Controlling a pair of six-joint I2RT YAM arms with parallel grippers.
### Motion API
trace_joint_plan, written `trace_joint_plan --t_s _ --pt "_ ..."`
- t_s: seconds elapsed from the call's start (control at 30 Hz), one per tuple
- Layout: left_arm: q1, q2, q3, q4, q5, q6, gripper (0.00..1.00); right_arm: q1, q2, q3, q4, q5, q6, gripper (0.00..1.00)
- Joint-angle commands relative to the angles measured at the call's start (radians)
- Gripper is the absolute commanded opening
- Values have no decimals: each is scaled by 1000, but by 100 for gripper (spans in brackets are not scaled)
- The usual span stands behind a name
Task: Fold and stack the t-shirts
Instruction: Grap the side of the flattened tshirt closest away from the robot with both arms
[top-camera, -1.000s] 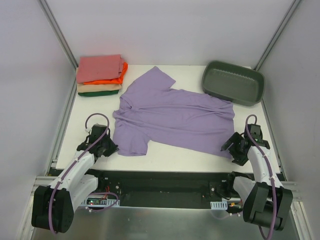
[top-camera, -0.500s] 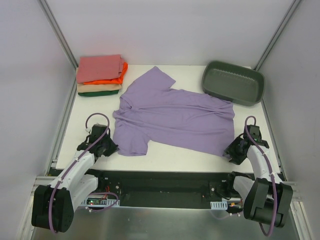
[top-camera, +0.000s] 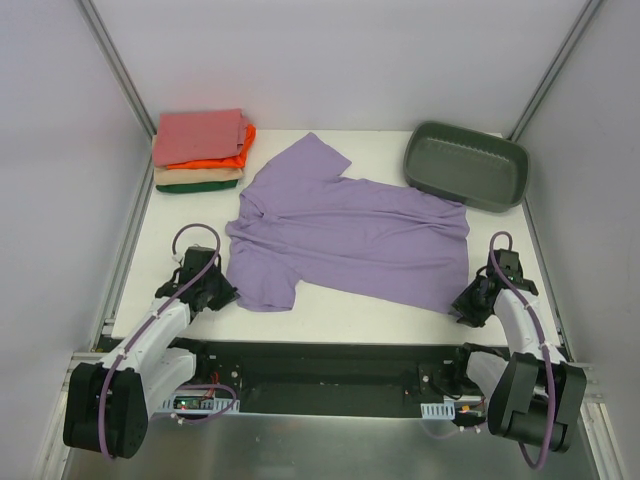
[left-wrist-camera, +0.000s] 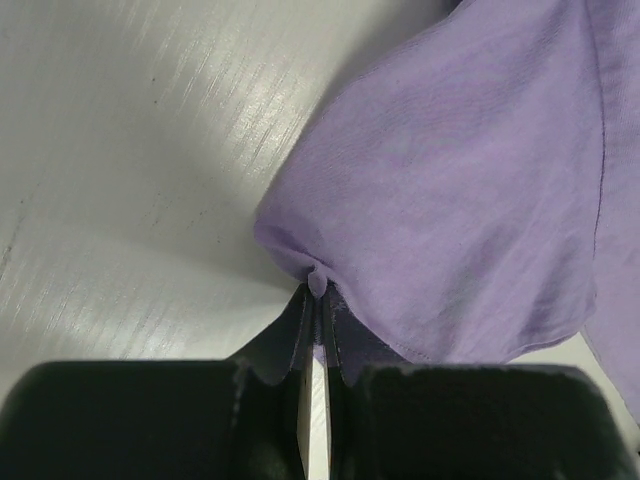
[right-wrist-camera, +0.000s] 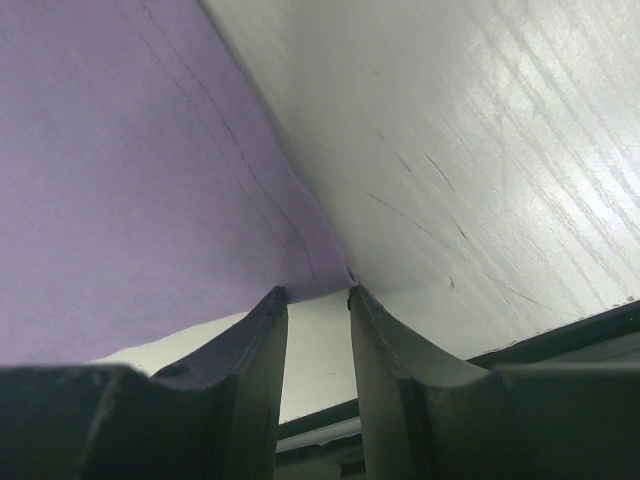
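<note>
Pressed together, the jaws of my left gripper (left-wrist-camera: 318, 292) pinch a sleeve edge of the lavender t-shirt (top-camera: 350, 230), which lies spread on the white table (top-camera: 180, 225). My right gripper (right-wrist-camera: 317, 292) has its jaws slightly apart at the hem corner; I cannot tell whether cloth is caught. The folded t-shirts (top-camera: 200, 140) sit stacked far left.

White arms (top-camera: 160, 325), black joints (top-camera: 105, 412) and jaws, purple cables (top-camera: 196, 231).

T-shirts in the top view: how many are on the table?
5. The lavender shirt lies spread mid-table; salmon-pink shirt, orange shirt, tan shirt and dark green shirt are stacked far left. Others may hide inside.
</note>
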Motion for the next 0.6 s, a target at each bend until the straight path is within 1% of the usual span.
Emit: trace_joint_plan --t_s 0.0,0.57 --pt "5 22 1 -36 -2 40 0 -4 29 -27 83 14 18 34" --pt "5 25 1 -31 -2 42 0 -4 84 -9 115 54 10 35"
